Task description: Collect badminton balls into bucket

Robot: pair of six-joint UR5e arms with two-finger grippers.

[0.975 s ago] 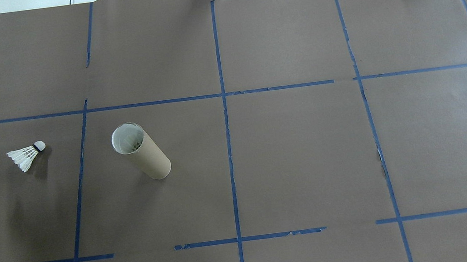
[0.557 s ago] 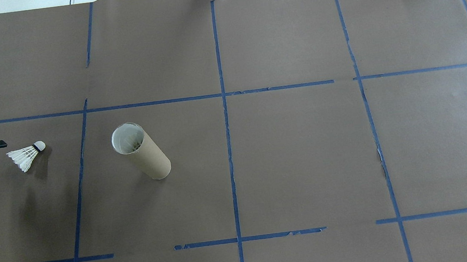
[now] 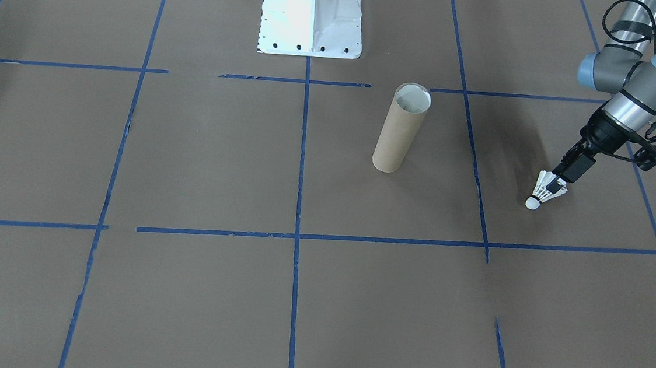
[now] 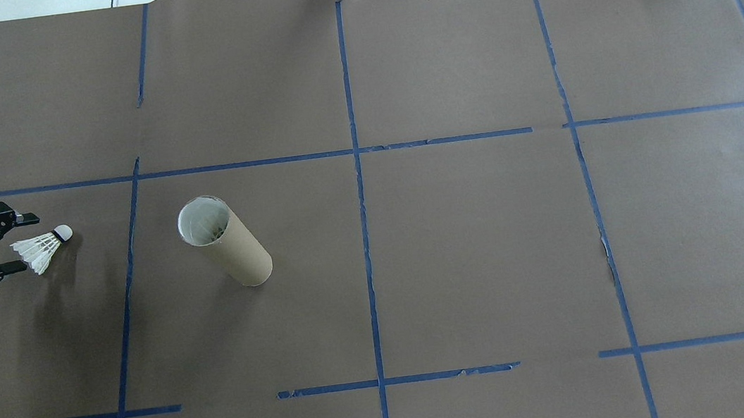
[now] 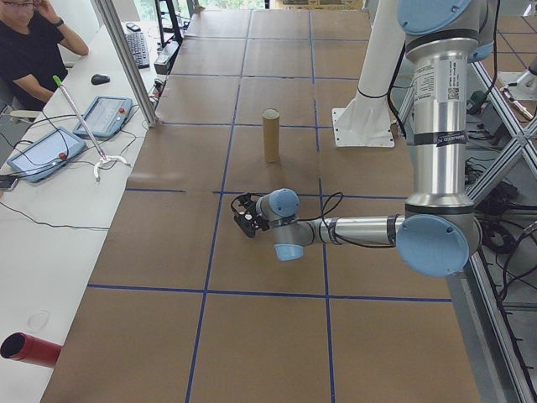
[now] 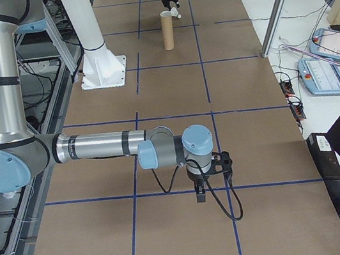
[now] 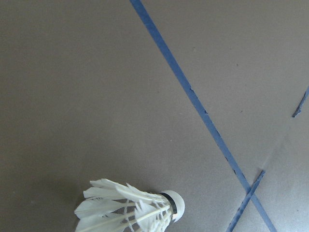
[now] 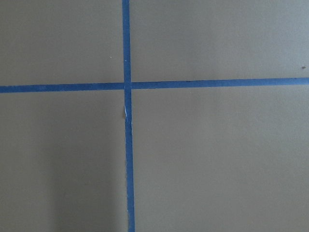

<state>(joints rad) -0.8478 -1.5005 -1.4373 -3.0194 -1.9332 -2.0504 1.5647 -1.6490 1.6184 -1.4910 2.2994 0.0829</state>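
White shuttlecock (image 4: 42, 250) between left hand (image 4: 18, 243) fingers

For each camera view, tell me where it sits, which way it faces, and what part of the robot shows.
Front-facing: across the table, facing the robot base; left arm with left pincer at the shuttlecock.
Overhead: behind the robot, looking down; left pincer, open, around the feathers.
Exterior left: table end; left arm near.
Exterior right: opposite end; right arm near, right pincer pointing down.
Left wrist: down at the shuttlecock; no body.
Right wrist: down at tape lines; no body.
Shared: front-facing and overhead both show the cardboard tube.
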